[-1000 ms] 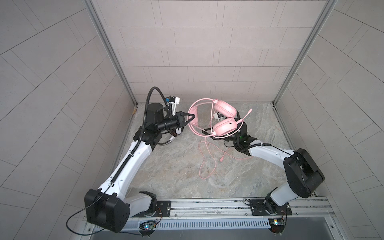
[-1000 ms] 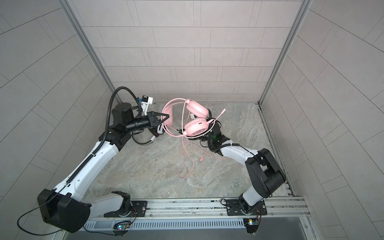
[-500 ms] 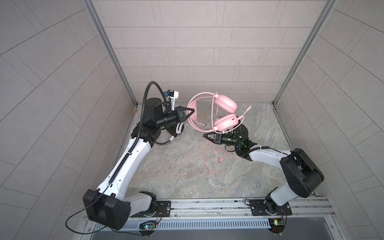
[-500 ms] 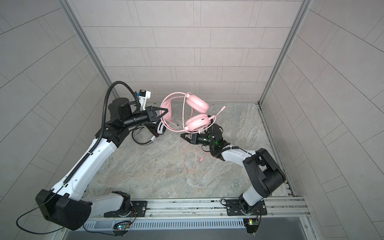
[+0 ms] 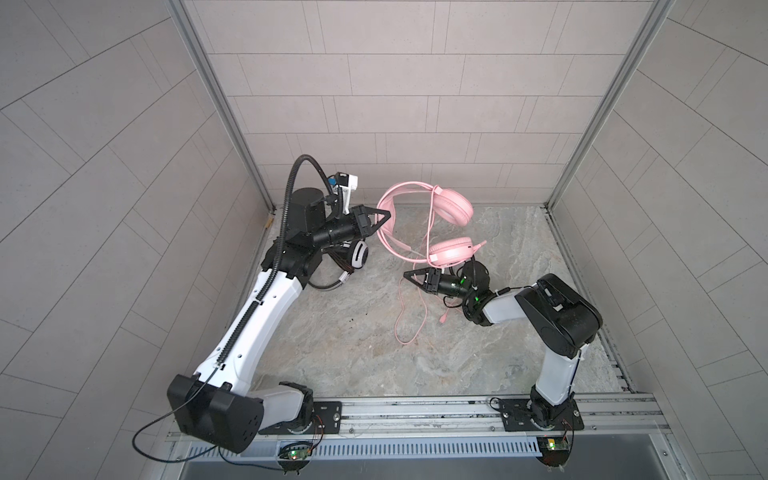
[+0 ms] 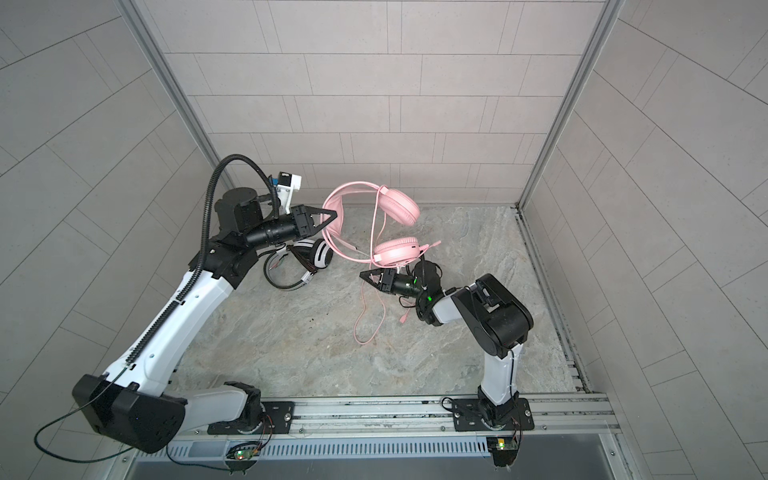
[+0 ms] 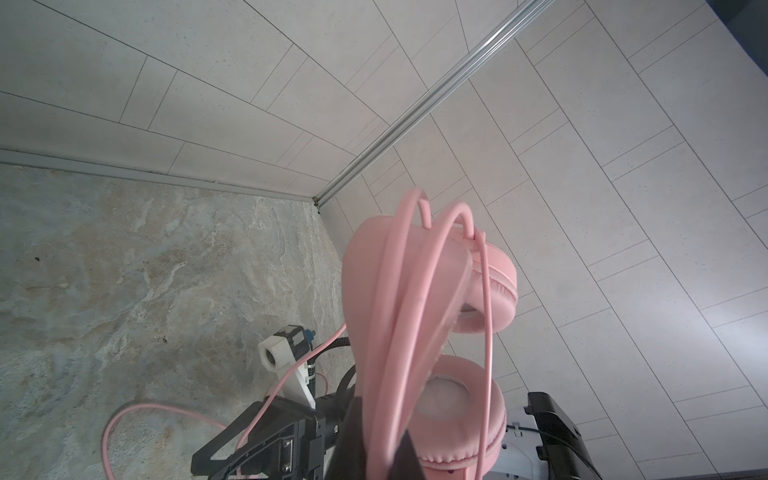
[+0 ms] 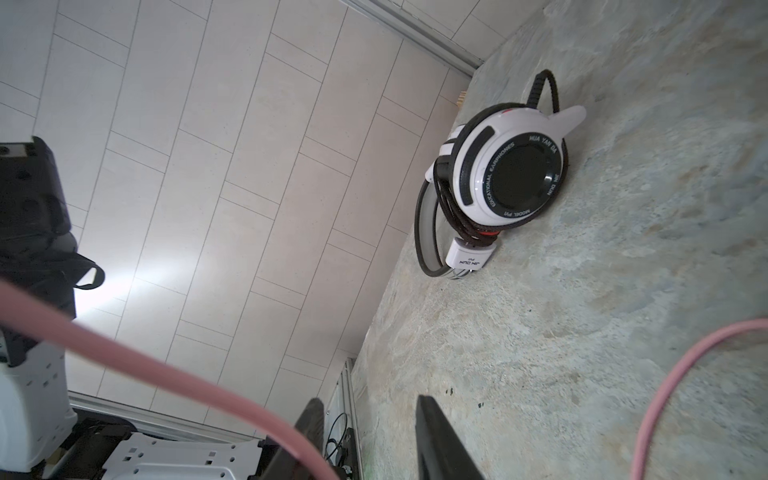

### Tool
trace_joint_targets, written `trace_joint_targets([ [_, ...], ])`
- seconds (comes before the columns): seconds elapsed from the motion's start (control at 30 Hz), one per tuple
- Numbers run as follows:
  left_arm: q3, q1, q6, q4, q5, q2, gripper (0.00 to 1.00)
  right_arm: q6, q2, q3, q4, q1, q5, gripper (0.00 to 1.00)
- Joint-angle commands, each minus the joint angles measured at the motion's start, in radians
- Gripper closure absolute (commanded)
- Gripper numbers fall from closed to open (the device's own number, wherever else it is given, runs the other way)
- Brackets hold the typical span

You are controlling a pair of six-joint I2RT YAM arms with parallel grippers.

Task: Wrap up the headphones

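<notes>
The left gripper (image 5: 384,216) is holding the pink headset (image 5: 424,224) up off the stone tabletop (image 5: 340,340), its fingers pressed together on the headband (image 5: 384,232) near the back wall; in the left wrist view the dark fingers (image 7: 353,436) are pinching the band at its curve, with the two pink ear cups (image 7: 494,291) hanging beyond it. In both top views the headset is hanging tilted, one ear cup (image 6: 401,208) sitting higher and nearer the wall, the other ear cup (image 6: 395,251) lower with a short mic boom (image 6: 430,246) sticking out. The pink cable (image 5: 405,316) is looping once over the upper cup, then trailing down to the table and lying there in a slack loop between the two arms. The right gripper (image 5: 415,277) is hovering low just under the lower ear cup, fingers spread apart and pinching nothing; in the right wrist view the two dark fingertips (image 8: 436,440) are standing apart with bare tabletop between them, and a blurred run of pink cable (image 8: 166,374) is crossing close in front, though whether it is touching a finger cannot be told. The white-and-black headset (image 6: 318,253) is lying on the table by the left wall, partly under the left arm, its black cable (image 8: 457,216) bundled around it and a white plug (image 8: 471,257) resting beside the cup.
</notes>
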Motion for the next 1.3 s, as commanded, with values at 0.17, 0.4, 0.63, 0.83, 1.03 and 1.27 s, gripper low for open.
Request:
trace_joint_targets([
  [0.17,0.021,0.007,-0.025,0.102,-0.005,-0.017,1.00,0.066,-0.106,-0.004,0.039,-0.073,-0.055,0.62],
  [0.4,0.017,0.010,-0.003,0.076,-0.005,-0.022,1.00,-0.057,-0.267,0.005,-0.219,-0.126,-0.077,0.58],
  [0.63,0.022,0.022,-0.013,0.079,0.001,-0.041,1.00,-0.035,-0.279,-0.042,-0.169,-0.174,-0.118,0.45],
  [0.83,0.026,0.030,-0.013,0.065,0.013,-0.044,1.00,0.047,-0.260,-0.042,-0.064,-0.236,-0.147,0.36],
  [1.03,0.029,0.033,-0.012,0.062,0.019,-0.044,1.00,0.050,-0.271,-0.002,-0.101,-0.321,-0.180,0.35],
  [1.27,0.050,0.040,-0.032,0.069,0.024,-0.040,1.00,-0.020,-0.293,-0.064,-0.144,-0.363,-0.189,0.35],
])
